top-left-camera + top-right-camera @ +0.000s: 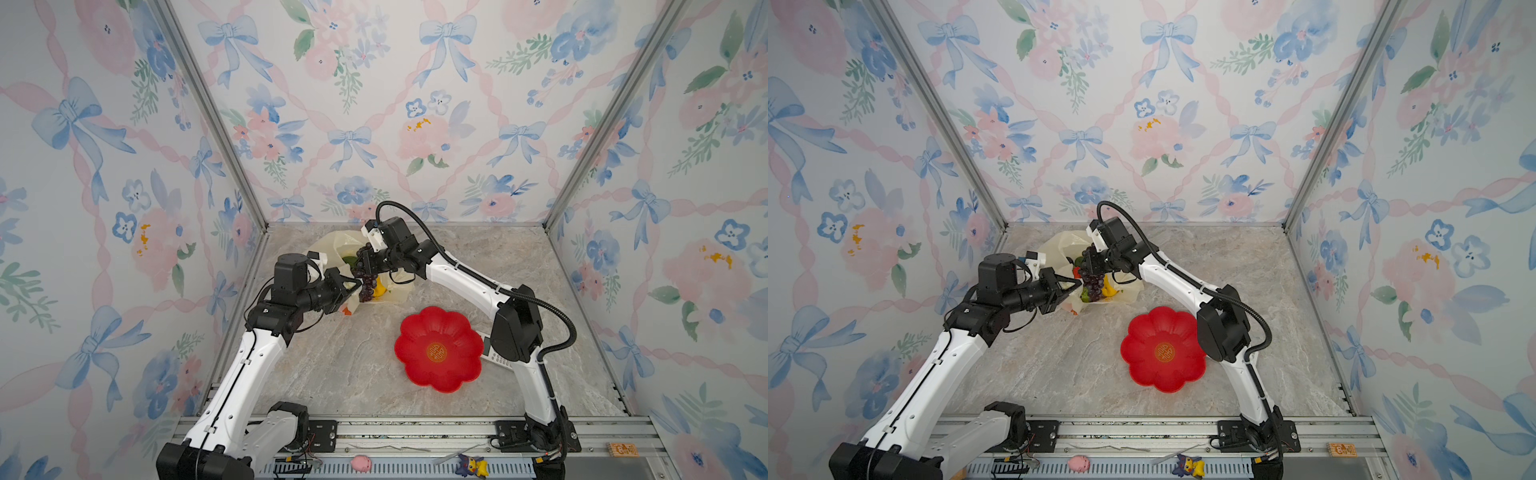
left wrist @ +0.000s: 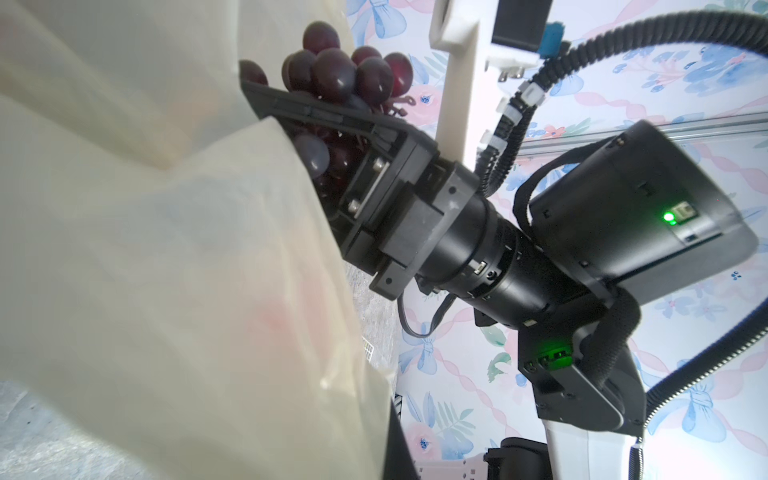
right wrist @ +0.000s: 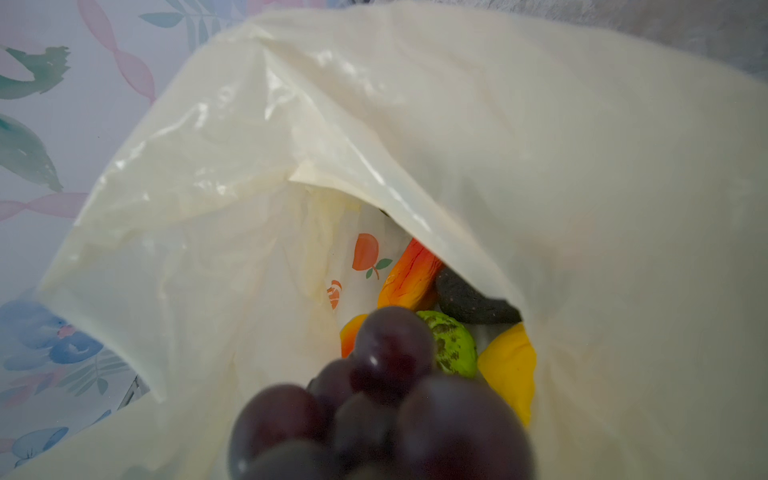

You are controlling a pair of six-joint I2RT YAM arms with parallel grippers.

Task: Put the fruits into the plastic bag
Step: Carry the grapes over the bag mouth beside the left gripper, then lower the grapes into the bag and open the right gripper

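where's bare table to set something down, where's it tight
Free: grey marble tabletop between the left arm and the red flower-shaped dish, and the far right corner. Crowded: pale-yellow plastic bag, where left gripper, right gripper and purple grape bunch meet.

Three walls [image 1: 374, 62] papered with blue bows, pink ribbons and flowers enclose a grey marbled bench top [image 1: 332, 365]. Bare metal posts [image 1: 212, 112] mark both rear corners; a slotted metal rail [image 1: 415, 432] lines the front edge. Lighting is soft and even.
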